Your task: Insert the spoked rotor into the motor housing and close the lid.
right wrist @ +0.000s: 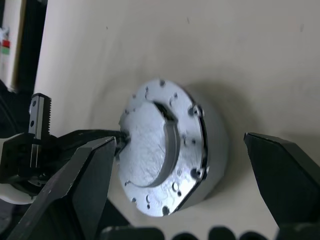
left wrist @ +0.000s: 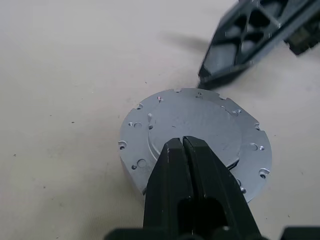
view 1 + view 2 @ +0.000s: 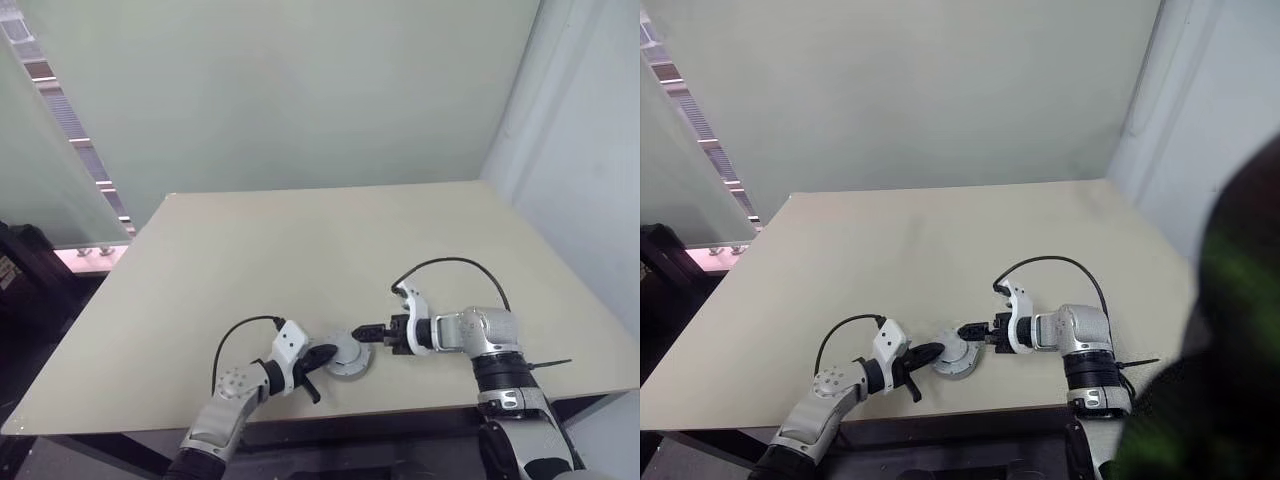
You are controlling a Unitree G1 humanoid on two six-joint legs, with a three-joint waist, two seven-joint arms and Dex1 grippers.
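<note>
A round grey assembly stands near the table's front edge. Its top is the lid (image 2: 200,125), a flat grey disc with small holes round its rim, sitting on the motor housing (image 1: 216,142), of which I see just the grey side wall. The spoked rotor is hidden. My left gripper (image 3: 334,353) is shut, and its fingertips (image 2: 182,145) rest on the lid's raised centre. My right gripper (image 3: 366,331) stands open just beside the assembly on its far right side, pointing at it. Its fingers (image 1: 75,185) are spread wider than the lid and hold nothing.
The beige table (image 3: 300,250) is bare around the assembly, with its front edge close below my grippers. A pale wall stands behind it and a glass partition (image 3: 50,170) to the left. Black cables (image 3: 450,265) loop over both wrists.
</note>
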